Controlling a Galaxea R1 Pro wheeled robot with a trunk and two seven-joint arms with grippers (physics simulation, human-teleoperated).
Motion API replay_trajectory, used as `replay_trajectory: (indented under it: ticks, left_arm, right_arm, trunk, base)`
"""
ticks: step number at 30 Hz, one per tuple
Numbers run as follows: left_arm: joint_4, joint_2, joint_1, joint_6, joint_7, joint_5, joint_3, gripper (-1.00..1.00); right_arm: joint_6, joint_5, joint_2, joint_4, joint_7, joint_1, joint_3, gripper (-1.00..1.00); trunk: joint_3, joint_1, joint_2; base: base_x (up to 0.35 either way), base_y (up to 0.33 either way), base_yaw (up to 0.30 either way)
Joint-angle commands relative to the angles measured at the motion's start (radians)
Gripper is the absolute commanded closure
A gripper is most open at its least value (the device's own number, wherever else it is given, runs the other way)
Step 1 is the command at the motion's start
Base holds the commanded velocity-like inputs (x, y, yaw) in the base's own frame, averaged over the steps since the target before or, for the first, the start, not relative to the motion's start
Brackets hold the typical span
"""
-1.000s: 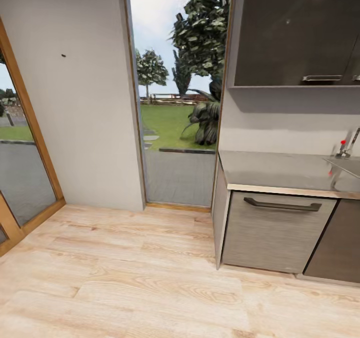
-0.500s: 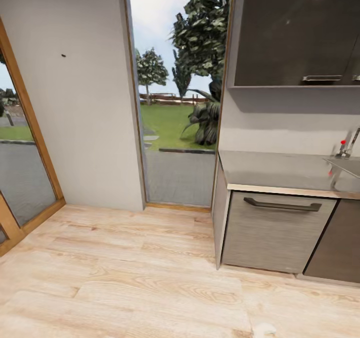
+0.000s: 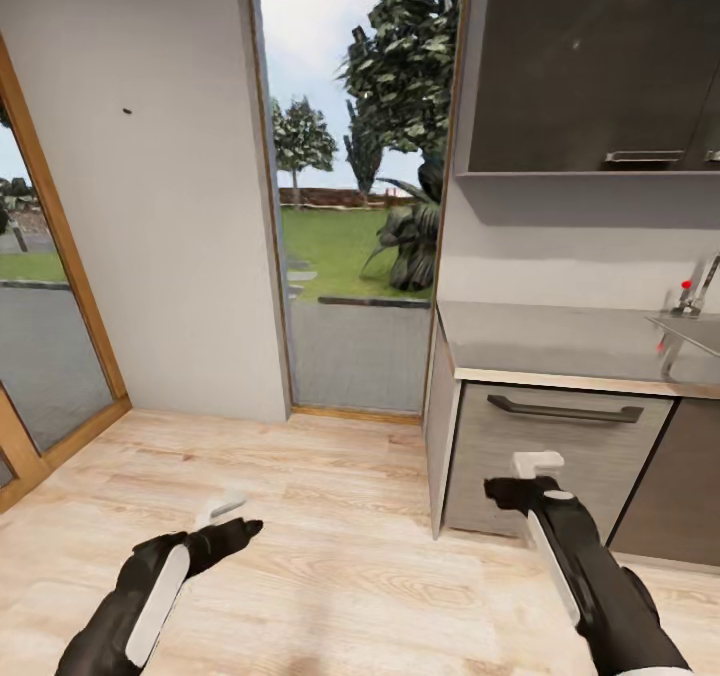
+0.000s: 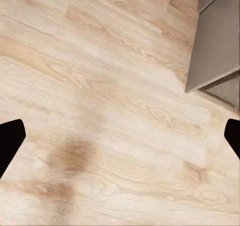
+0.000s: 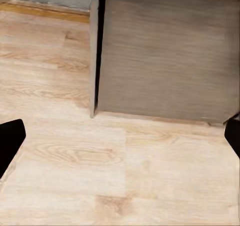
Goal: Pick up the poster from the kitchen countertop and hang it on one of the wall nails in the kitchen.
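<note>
The poster is out of view. The grey kitchen countertop (image 3: 560,341) runs along the right, with its pale tan front edge over dark cabinets. One wall nail (image 3: 127,111) is a small dark dot high on the pale grey wall at the left. My left gripper (image 3: 236,519) hangs low over the wooden floor, left of centre. My right gripper (image 3: 522,479) is in front of the cabinet drawer below the countertop. In the left wrist view the left gripper (image 4: 120,141) is open over bare floor. In the right wrist view the right gripper (image 5: 120,138) is open too, with the cabinet side ahead of it.
A tall glass opening (image 3: 355,206) onto a garden stands between the nail wall and the cabinets. A wood-framed glass door (image 3: 40,336) is at the far left. A dark upper cabinet (image 3: 590,66) hangs over the countertop, and a tap (image 3: 695,296) stands at its right end.
Both arms have risen into the head view from below the picture's edge. The room itself looks the same.
</note>
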Motion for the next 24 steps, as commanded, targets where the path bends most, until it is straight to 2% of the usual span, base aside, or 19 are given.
replay_trajectory:
  ticks: [1, 2, 3, 5, 7, 8, 9, 12, 14, 16, 17, 18, 19, 22, 24]
  left_arm:
    - [-0.107, 0.000, 0.048, 0.020, 0.029, 0.029, 0.001, -1.00]
    - [-0.141, -0.001, 0.065, 0.026, 0.036, 0.044, 0.001, -1.00]
    - [-0.189, 0.000, 0.092, 0.033, 0.048, 0.083, 0.002, -1.00]
    - [-0.231, 0.005, 0.142, 0.039, 0.071, 0.156, 0.004, -1.00]
    - [-0.240, 0.008, 0.160, 0.038, 0.083, 0.177, 0.005, -1.00]
    - [-0.246, 0.009, 0.172, 0.037, 0.093, 0.192, 0.005, -1.00]
    - [-0.251, 0.006, 0.182, 0.035, 0.102, 0.205, 0.005, -1.00]
    - [-0.244, 0.005, 0.188, 0.033, 0.109, 0.212, 0.006, -1.00]
    - [-0.221, 0.007, 0.190, 0.029, 0.111, 0.215, 0.010, -1.00]
    - [-0.196, 0.007, 0.190, 0.023, 0.112, 0.217, 0.022, -1.00]
    - [-0.184, 0.007, 0.190, 0.020, 0.112, 0.217, 0.032, -1.00]
    - [-0.180, 0.007, 0.190, 0.019, 0.112, 0.217, 0.037, -1.00]
    - [-0.160, 0.009, 0.192, -0.001, 0.113, 0.216, 0.074, -1.00]
    - [-0.092, 0.014, 0.199, -0.050, 0.114, 0.212, 0.090, -1.00]
    - [-0.084, 0.014, 0.200, -0.054, 0.114, 0.210, 0.092, -1.00]
  right_arm:
    - [0.026, -0.002, -0.006, -0.076, -0.003, 0.005, -0.002, -1.00]
    - [0.036, -0.003, -0.008, -0.109, -0.003, 0.008, -0.003, -1.00]
    - [0.051, -0.003, -0.015, -0.167, -0.003, 0.013, -0.004, -1.00]
    - [0.067, -0.006, -0.042, -0.254, 0.015, 0.042, -0.004, -1.00]
    - [0.069, -0.006, -0.055, -0.278, 0.057, 0.058, -0.004, -1.00]
    - [0.069, -0.005, -0.064, -0.294, 0.125, 0.069, -0.005, -1.00]
    - [0.067, -0.002, -0.074, -0.308, 0.234, 0.079, -0.008, -1.00]
    - [0.064, 0.001, -0.083, -0.316, 0.316, 0.085, -0.011, -1.00]
    - [0.063, 0.002, -0.091, -0.319, 0.344, 0.085, -0.036, -1.00]
    - [0.062, 0.002, -0.096, -0.322, 0.359, 0.080, -0.092, -1.00]
    - [0.062, 0.002, -0.099, -0.323, 0.365, 0.075, -0.138, -1.00]
    - [0.061, 0.001, -0.100, -0.323, 0.368, 0.072, -0.160, -1.00]
    - [0.034, 0.002, -0.103, -0.324, 0.375, 0.056, -0.248, -1.00]
    - [0.016, 0.001, -0.106, -0.325, 0.377, 0.050, -0.272, -1.00]
    - [0.016, 0.001, -0.111, -0.325, 0.378, 0.049, -0.274, -1.00]
  trunk:
    - [-0.001, 0.000, 0.000]
    - [-0.001, 0.000, 0.000]
    - [-0.001, 0.000, 0.000]
    - [-0.001, 0.000, 0.000]
    - [-0.001, 0.000, 0.000]
    - [-0.001, 0.000, 0.000]
    - [-0.001, 0.000, 0.000]
    - [-0.001, 0.000, 0.000]
    - [-0.001, 0.000, 0.000]
    - [-0.001, 0.000, 0.000]
    - [-0.001, 0.000, 0.000]
    - [-0.001, 0.000, 0.000]
    - [-0.001, 0.000, 0.000]
    - [-0.001, 0.000, 0.000]
    - [-0.001, 0.000, 0.000]
  base:
    - [0.000, 0.000, 0.000]
    - [0.000, 0.000, 0.000]
    - [0.000, 0.000, 0.000]
    - [0.000, 0.000, 0.000]
    - [0.000, 0.000, 0.000]
    - [0.000, 0.000, 0.000]
    - [0.000, 0.000, 0.000]
    - [0.000, 0.000, 0.000]
    - [0.000, -0.019, 0.000]
    - [0.019, -0.126, 0.000]
    - [0.042, -0.197, -0.043]
    - [0.049, -0.216, -0.085]
    - [0.055, -0.277, -0.246]
    - [0.071, -0.287, -0.273]
    - [0.155, -0.292, -0.288]
